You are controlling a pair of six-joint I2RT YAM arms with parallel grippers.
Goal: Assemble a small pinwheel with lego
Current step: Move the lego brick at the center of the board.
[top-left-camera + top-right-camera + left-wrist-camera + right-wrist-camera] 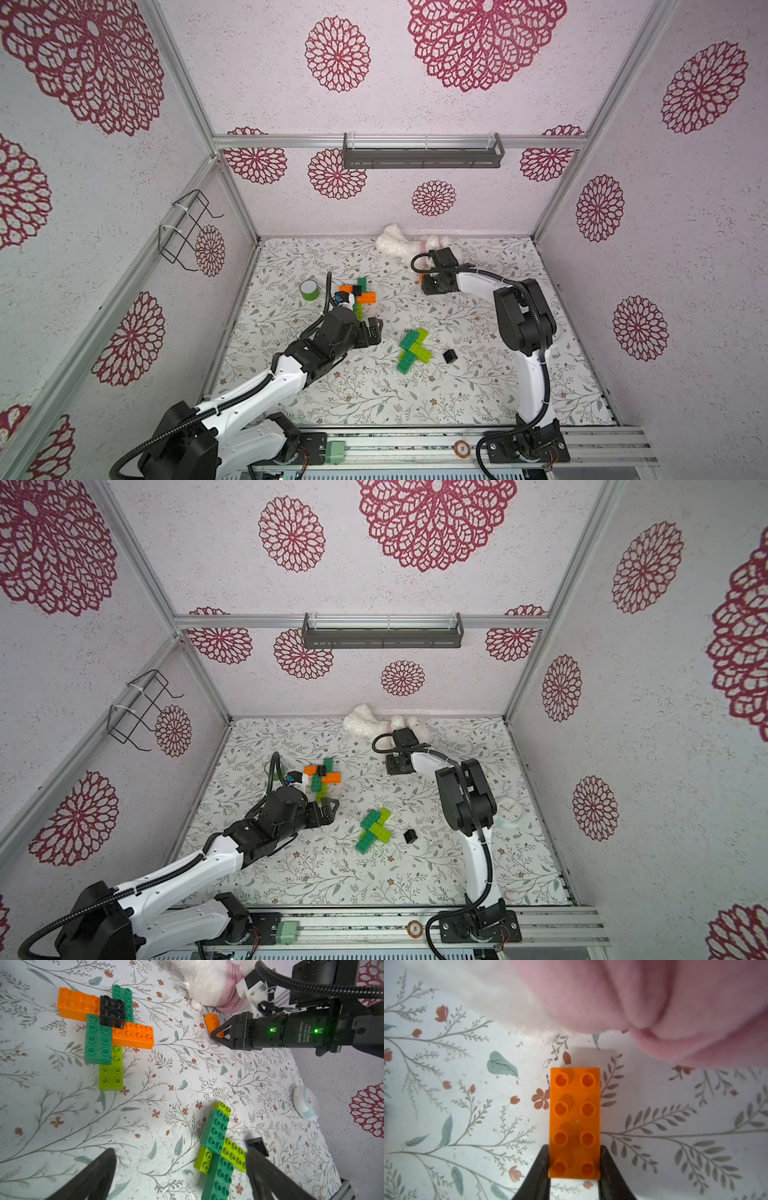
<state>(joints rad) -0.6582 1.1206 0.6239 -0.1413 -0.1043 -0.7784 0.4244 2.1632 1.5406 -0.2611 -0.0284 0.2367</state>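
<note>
1. Right gripper (574, 1148) closed on one end of a small orange studded plastic brick (574, 1105) lying flat on the floral-patterned counter (467, 1105), near a pink-and-white plush toy (654, 1001).
2. Left gripper (180, 1150) spread wide, holding nothing, near a cross of dark green and lime green plastic bricks (216, 1128).

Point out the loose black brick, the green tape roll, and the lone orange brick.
Small black square plastic brick (449, 355): a top view, upper face.
Green tape roll (311, 296): a top view, outer wall.
Orange studded rectangular brick (574, 1122): right wrist view, studded top.
</note>
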